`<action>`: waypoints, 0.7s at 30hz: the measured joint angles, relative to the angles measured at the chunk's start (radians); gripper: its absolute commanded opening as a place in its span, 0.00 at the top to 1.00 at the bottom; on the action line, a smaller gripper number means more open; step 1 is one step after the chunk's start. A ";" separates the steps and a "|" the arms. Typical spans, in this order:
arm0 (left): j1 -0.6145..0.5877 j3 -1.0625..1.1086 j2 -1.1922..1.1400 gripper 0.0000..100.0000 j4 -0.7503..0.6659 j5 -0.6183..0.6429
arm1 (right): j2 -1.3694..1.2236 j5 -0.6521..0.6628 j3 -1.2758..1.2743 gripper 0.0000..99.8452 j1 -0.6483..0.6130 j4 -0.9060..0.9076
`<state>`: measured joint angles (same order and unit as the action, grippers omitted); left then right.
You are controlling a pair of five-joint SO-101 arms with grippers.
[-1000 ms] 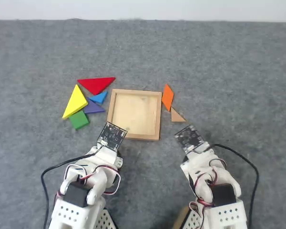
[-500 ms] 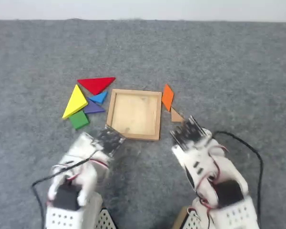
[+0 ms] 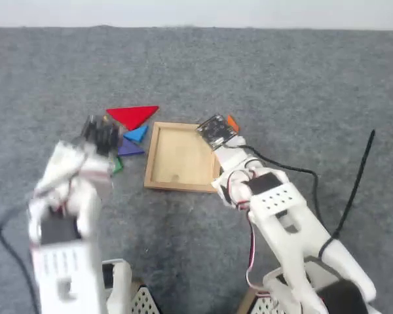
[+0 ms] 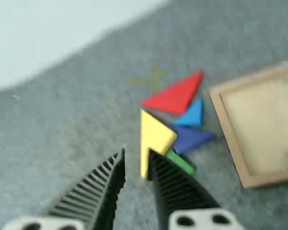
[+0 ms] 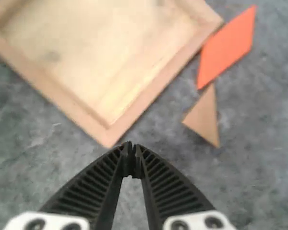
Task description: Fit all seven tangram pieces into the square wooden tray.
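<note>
left gripper (image 4: 136,160), jaws slightly parted, poised at yellow wooden triangle (image 4: 153,136), apparently to grasp it; right gripper (image 5: 129,146), closed and empty, beside bare square wooden tray (image 5: 161,81).

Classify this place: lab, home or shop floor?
Probably a small robotics test bench: grey felt mat as the work surface, bare pale wall behind, left arm and right arm with loose wiring at a wooden tray puzzle.

surface: grey felt-like cover (image 3: 301,78), edge to edge | backdrop: plain pale wall (image 3: 196,12) | light: even, soft
</note>
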<state>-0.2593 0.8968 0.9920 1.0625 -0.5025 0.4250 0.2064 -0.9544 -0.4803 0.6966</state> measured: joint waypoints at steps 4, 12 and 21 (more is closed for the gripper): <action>-0.008 -0.229 -0.394 0.75 0.097 -0.038 | -0.009 -0.006 0.000 0.99 0.041 -0.018; -0.055 -0.632 -1.036 0.71 0.120 -0.038 | -0.015 -0.006 0.000 0.99 0.044 -0.021; -0.135 -0.976 -1.491 0.71 0.120 -0.037 | -0.015 -0.006 0.000 0.99 0.043 -0.021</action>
<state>-0.3943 -0.0790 -0.4994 1.1822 -0.5393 0.4097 0.2002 -0.9544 -0.4373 0.6751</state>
